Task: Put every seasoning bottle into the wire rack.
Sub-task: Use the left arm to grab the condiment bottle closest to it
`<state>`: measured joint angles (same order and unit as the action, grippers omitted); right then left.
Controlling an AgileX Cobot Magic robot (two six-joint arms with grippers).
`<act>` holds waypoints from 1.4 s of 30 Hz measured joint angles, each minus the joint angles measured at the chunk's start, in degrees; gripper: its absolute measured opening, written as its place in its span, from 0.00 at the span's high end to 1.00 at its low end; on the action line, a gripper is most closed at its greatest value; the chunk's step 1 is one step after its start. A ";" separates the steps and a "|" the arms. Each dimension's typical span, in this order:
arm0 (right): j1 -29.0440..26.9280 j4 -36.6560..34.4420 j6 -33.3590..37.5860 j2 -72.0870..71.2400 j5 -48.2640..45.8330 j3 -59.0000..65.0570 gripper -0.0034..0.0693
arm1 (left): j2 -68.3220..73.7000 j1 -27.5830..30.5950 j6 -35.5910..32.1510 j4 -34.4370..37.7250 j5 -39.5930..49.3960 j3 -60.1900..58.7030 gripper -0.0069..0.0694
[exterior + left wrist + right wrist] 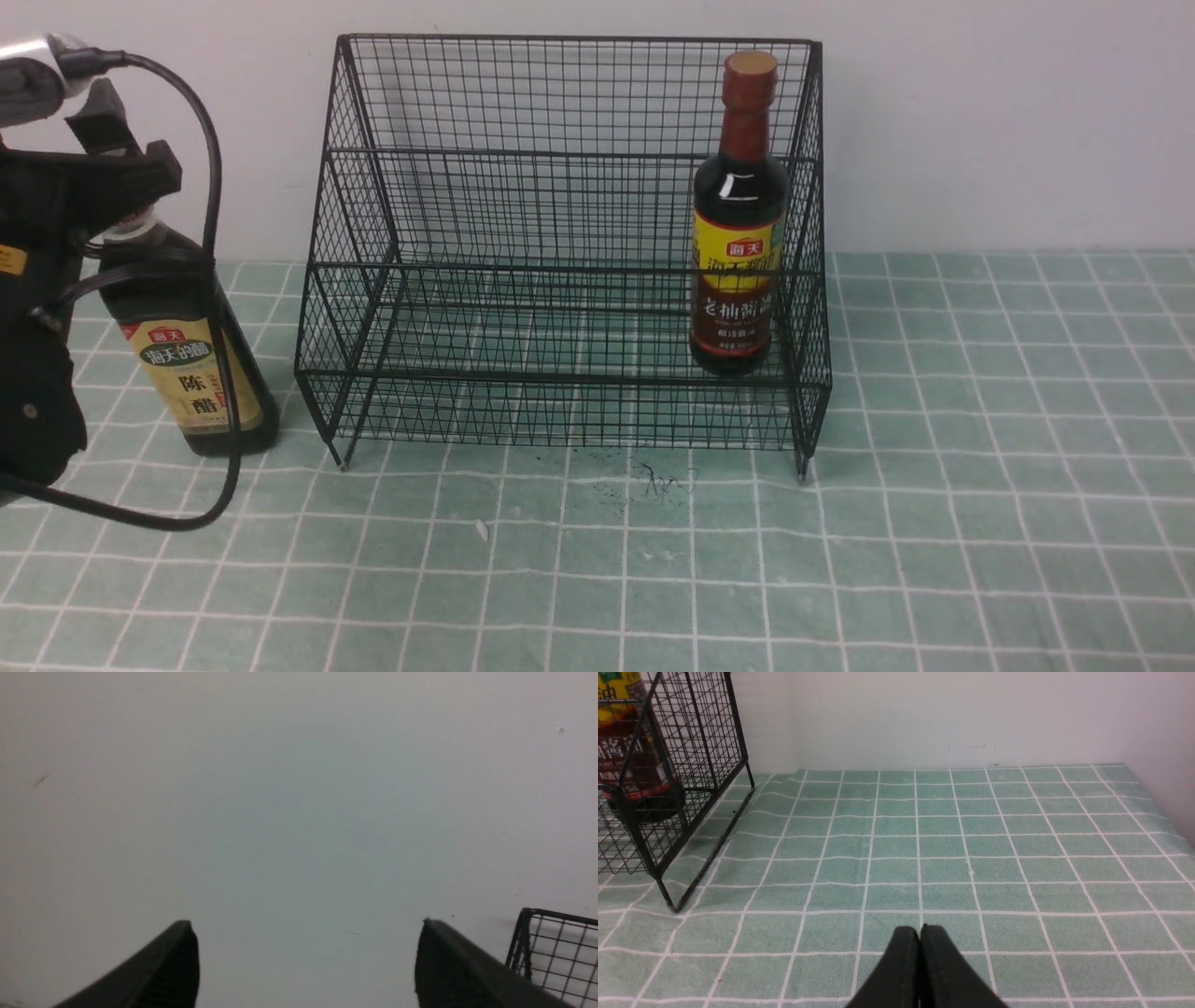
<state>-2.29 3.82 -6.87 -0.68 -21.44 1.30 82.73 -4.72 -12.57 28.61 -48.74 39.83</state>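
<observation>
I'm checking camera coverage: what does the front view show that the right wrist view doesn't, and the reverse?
Front only: the broad tan-labelled bottle, standing outside the wire rack on its left, partly hidden by the left arm. Right wrist only: the right gripper, shut. Both: the wire rack, the slim bottle inside it, and the green checked cloth.

Black ribbed left gripper (306,933), looping black cable (168,525)
</observation>
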 joint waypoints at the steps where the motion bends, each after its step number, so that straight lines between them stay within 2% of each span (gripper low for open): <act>1: 0.00 0.00 0.00 0.00 0.00 0.00 0.97 | 0.63 0.00 0.01 0.17 0.00 0.34 0.17; 18: 0.00 0.00 -0.60 0.00 0.00 0.00 0.97 | 9.31 0.06 0.19 -0.10 -2.04 1.02 0.18; 21: 0.00 0.00 -0.60 0.00 0.00 0.00 0.97 | 10.44 0.12 0.26 -0.17 -2.43 1.07 0.25; 24: 0.00 0.00 -0.60 0.00 0.00 0.00 0.97 | 10.59 0.17 0.52 -0.62 -2.43 1.07 0.48; 25: 0.00 0.00 -0.60 0.00 0.00 0.00 0.97 | 10.59 0.17 0.57 -0.68 -2.36 1.13 0.52; 29: 0.00 0.00 -0.60 0.00 0.00 0.00 0.97 | 10.58 0.17 0.02 -1.26 -1.77 1.25 0.51; 32: 0.00 0.00 -0.60 0.00 0.00 0.00 0.97 | 9.32 0.17 -1.60 -1.58 0.26 1.25 0.51; 38: 0.00 0.00 -0.60 0.00 0.00 0.00 0.97 | 1.79 0.17 -9.40 -0.88 13.67 3.40 0.51; 42: 0.00 0.00 -0.60 0.00 0.00 0.00 0.97 | -4.46 0.17 -11.69 -0.93 19.41 6.90 0.51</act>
<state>-2.29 3.82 -7.47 -0.68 -21.44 1.30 78.27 -4.55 -24.26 27.68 -29.33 46.73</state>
